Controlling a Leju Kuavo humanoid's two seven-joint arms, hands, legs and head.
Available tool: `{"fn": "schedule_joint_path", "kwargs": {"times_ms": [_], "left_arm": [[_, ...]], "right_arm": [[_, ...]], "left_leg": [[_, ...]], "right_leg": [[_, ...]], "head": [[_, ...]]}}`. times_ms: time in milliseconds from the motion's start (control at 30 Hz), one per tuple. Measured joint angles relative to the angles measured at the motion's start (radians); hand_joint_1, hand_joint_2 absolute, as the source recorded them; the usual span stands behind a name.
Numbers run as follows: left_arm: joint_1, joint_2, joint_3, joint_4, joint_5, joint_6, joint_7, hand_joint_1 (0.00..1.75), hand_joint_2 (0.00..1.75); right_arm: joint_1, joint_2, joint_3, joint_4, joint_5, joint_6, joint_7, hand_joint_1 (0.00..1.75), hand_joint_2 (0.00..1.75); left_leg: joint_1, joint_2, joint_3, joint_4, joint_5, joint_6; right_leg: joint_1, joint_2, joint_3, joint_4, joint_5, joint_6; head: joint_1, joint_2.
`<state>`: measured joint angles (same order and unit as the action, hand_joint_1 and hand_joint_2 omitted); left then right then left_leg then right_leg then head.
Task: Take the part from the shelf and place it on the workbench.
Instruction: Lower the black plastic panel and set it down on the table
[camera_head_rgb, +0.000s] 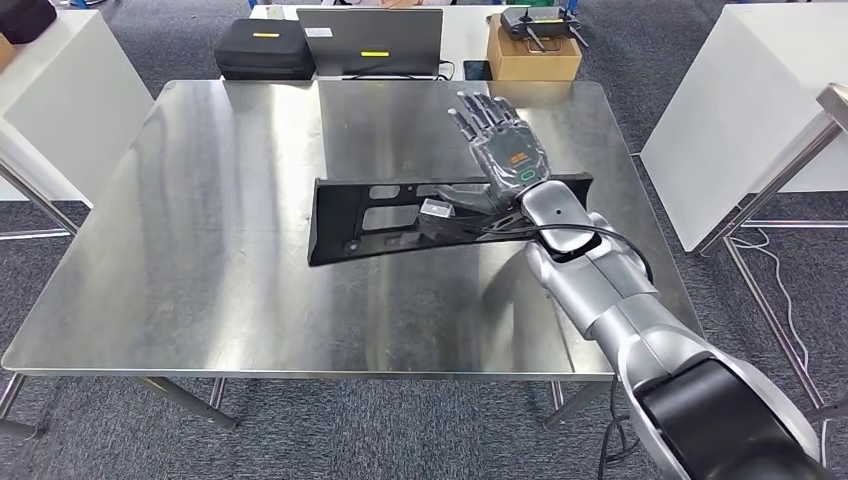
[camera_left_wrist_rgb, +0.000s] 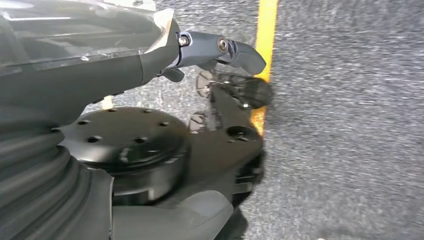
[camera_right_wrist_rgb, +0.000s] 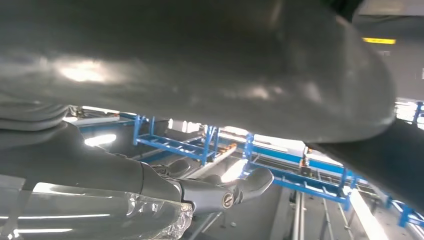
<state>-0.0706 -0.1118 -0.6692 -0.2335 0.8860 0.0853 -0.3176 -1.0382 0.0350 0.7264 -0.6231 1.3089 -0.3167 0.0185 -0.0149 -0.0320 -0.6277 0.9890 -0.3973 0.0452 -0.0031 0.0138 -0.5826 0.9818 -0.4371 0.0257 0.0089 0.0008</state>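
The part (camera_head_rgb: 380, 215) is a long black plastic panel with cut-outs. It lies slanted across the middle of the steel workbench (camera_head_rgb: 200, 250), left end nearer me. My right hand (camera_head_rgb: 500, 140) is over its right half, fingers stretched straight out and spread, pointing away from me. In the right wrist view the part (camera_right_wrist_rgb: 200, 65) looms dark and blurred, with blue racks and lights between it and my thumb (camera_right_wrist_rgb: 225, 197). My left hand (camera_left_wrist_rgb: 220, 65) hangs over grey carpet and holds nothing.
Behind the workbench's far edge stand a black case (camera_head_rgb: 265, 47), a grey laptop (camera_head_rgb: 370, 40) and a cardboard box (camera_head_rgb: 533, 55). White tables flank it at left (camera_head_rgb: 60, 90) and right (camera_head_rgb: 740, 110). A yellow floor line (camera_left_wrist_rgb: 266, 30) runs by my left hand.
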Motion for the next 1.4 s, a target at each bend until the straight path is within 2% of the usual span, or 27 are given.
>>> {"fn": "schedule_joint_path", "kwargs": {"times_ms": [433,500,600,700,1133,1233,1333,1400], "left_arm": [[0.01,-0.02,0.0,0.015,0.006,0.044,-0.001,0.0,1.75],[0.01,-0.024,0.0,0.015,0.007,0.05,0.002,0.0,1.75],[0.01,-0.027,0.0,0.016,0.012,0.051,0.013,0.0,1.75],[0.011,-0.029,0.0,0.016,0.015,0.051,0.02,0.0,1.75],[0.012,-0.037,-0.001,0.019,0.021,0.074,0.02,0.0,1.75],[0.012,-0.042,-0.001,0.021,0.026,0.089,0.02,0.0,1.75],[0.012,-0.048,-0.001,0.022,0.035,0.11,0.021,0.0,1.75],[0.012,-0.052,0.0,0.023,0.043,0.12,0.021,0.0,0.87]], "right_arm": [[-0.023,-0.042,0.011,0.026,-0.076,0.02,-0.023,0.0,0.0],[-0.029,-0.043,0.009,0.039,-0.136,0.109,-0.027,0.0,0.0],[-0.041,-0.041,0.0,0.062,-0.254,0.33,-0.01,0.0,0.0],[-0.052,-0.039,-0.006,0.078,-0.302,0.42,0.003,0.0,0.0],[-0.078,-0.035,-0.009,0.107,-0.382,0.491,0.019,0.0,0.0],[-0.083,-0.037,-0.007,0.107,-0.397,0.483,0.02,0.0,0.0],[-0.084,-0.042,0.002,0.095,-0.408,0.415,0.017,0.0,0.0],[-0.084,-0.048,0.011,0.073,-0.408,0.353,0.015,0.0,0.0]], "left_leg": [[0.0,0.001,0.0,0.0,0.0,0.0],[-0.001,0.001,0.0,0.0,0.0,0.0],[-0.001,0.0,0.0,0.0,0.0,0.0],[-0.001,0.001,0.0,0.0,0.0,0.0],[-0.001,0.001,0.001,0.0,0.0,0.0],[-0.001,0.001,0.001,0.0,0.0,0.0],[-0.001,0.001,0.001,0.0,0.0,0.0],[-0.001,0.001,0.001,0.0,0.0,0.0]], "right_leg": [[0.0,0.0,0.001,0.0,0.0,0.0],[0.0,0.0,0.001,0.0,0.0,0.0],[0.0,0.0,0.001,0.0,0.0,0.0],[0.0,0.0,0.001,0.0,0.0,0.0],[0.0,0.0,0.001,0.0,0.0,0.0],[0.0,0.0,0.001,0.0,0.0,0.0],[0.0,0.0,0.0,0.0,0.0,0.0],[0.0,0.0,0.0,0.0,0.0,0.0]], "head": [[0.0,0.0],[0.0,0.0],[0.0,0.0],[0.0,0.0],[0.0,0.0],[0.0,0.0],[0.0,0.0],[0.0,0.0]]}}
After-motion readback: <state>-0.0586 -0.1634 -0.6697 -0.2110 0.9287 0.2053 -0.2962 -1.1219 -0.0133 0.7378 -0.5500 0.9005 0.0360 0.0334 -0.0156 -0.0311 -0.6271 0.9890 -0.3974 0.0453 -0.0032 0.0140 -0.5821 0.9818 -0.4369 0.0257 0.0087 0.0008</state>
